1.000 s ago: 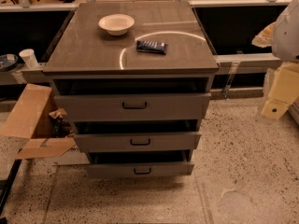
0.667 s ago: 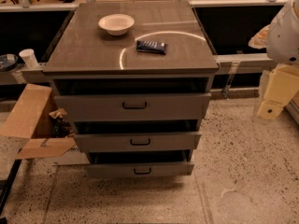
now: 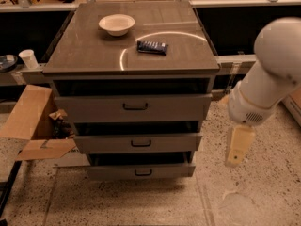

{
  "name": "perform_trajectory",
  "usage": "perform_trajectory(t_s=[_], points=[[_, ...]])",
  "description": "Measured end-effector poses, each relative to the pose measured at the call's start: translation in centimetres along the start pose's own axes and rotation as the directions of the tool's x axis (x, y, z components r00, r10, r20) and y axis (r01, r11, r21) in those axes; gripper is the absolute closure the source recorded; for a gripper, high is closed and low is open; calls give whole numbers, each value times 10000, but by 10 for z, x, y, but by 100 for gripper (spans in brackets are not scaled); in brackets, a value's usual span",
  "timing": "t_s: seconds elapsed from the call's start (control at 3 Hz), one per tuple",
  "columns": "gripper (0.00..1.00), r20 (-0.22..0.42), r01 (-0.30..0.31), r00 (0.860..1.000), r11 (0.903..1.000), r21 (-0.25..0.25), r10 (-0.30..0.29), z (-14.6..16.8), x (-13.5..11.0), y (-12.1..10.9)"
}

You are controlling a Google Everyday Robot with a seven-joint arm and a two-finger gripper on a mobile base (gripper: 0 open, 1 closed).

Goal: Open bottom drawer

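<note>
The tool, spread or not I cannot tell, hangs well right of the bottom drawer handle and may catch the middle drawer instead.

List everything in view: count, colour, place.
grey metal cabinet: one, grey, centre.
bottom grey metal drawer: one, grey, lowest of three.
other grey metal drawers: two, grey, above it.
round white bowl: one, white, cabinet top, rear.
flat dark-blue packet: one, dark blue, cabinet top, right of bowl.
white paper cup: one, white, far left.
brown cardboard box: one, brown, floor, left of cabinet.
white robot arm: one, white, right side.
cream tool: one, cream, under arm, right of drawers.
</note>
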State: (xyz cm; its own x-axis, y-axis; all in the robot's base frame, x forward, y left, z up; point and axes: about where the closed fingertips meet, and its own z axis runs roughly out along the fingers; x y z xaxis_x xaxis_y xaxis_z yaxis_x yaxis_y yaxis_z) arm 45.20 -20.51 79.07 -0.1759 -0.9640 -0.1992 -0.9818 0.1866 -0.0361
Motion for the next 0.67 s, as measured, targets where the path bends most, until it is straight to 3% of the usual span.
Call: perform_trajectory(t_s=[0.33, 0.67], points=[[0, 120, 6, 9999, 9953, -964, 5, 65, 7, 9], [0, 35, -23, 10000, 9951, -985, 27, 69, 8, 9]])
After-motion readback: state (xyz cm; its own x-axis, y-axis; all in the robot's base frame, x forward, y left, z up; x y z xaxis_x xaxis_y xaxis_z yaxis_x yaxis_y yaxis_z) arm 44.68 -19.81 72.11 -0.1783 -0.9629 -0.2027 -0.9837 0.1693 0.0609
